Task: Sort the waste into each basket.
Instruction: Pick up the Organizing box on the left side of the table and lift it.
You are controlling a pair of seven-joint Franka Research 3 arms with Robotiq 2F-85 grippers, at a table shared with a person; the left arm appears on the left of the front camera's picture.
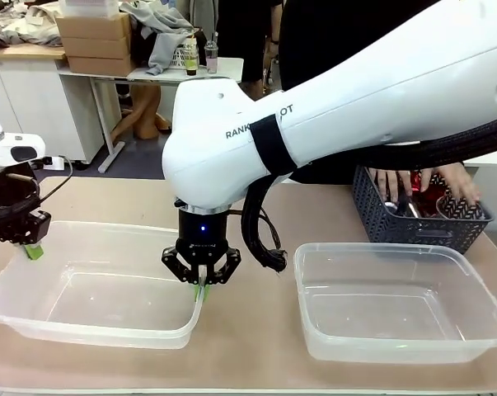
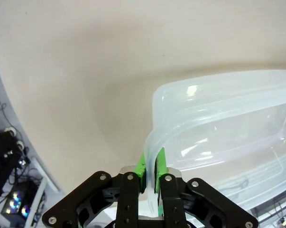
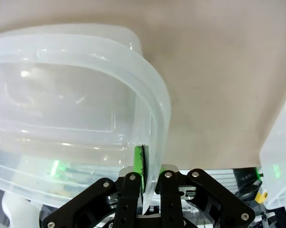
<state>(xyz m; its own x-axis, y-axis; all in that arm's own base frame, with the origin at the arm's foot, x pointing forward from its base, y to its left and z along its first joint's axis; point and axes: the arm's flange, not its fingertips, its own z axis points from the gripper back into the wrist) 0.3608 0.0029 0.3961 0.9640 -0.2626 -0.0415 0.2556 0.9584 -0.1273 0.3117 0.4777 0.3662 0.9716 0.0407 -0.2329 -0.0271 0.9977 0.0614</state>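
The lattice wall of the dark basket [image 1: 396,224] and the person's hands [image 1: 450,183] cover what lies inside, so only a red glint shows and the item cannot be told. The right arm [image 1: 372,91] blocks most of the person [image 1: 322,37]. The left tub [image 2: 218,109] runs off the edges of both wrist views, the other tub [image 3: 278,161] shows just a corner, and the left tub's milky rim hides one pad of the right gripper [image 3: 146,166].

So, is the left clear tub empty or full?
Empty: the left tub holds nothing; only its bare clear floor shows in the front view.
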